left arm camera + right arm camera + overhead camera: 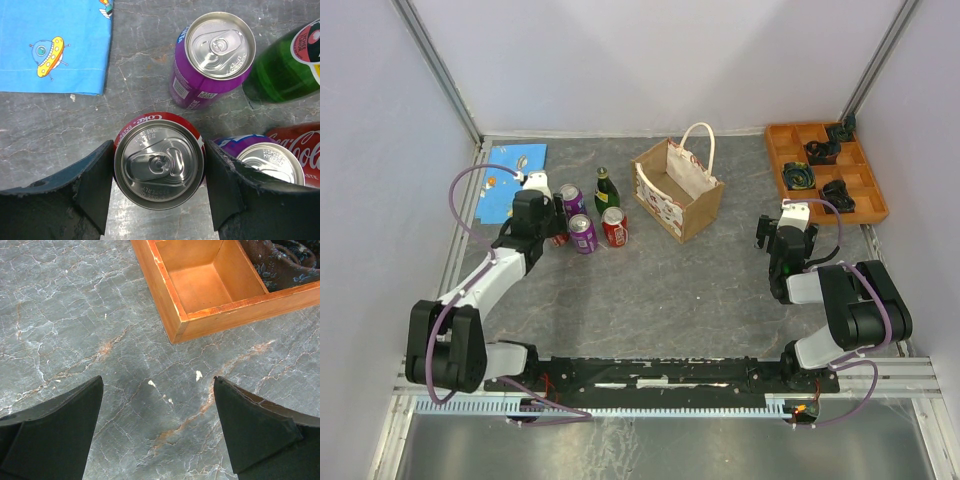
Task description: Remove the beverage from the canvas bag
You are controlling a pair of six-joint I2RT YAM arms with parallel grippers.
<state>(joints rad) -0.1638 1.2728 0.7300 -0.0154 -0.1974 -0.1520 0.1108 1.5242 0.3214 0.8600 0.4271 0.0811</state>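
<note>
The canvas bag (677, 190) stands open at the back middle of the table, one white handle up; only tan walls show inside it. Left of the bag, my left gripper (550, 230) is shut on a red Coke can (159, 160), a beverage held upright with one finger against each side. Around it stand a purple can (212, 55), a green bottle (285, 65), a second purple can (270, 162) and another red Coke can (300, 145). My right gripper (782, 245) hangs open over bare table (157, 390), far right of the bag.
A blue cloth (510, 175) with cartoon prints lies at the back left, just beyond the cans. An orange compartment tray (825, 170) with dark items sits at the back right; its corner (170, 305) is close ahead of my right gripper.
</note>
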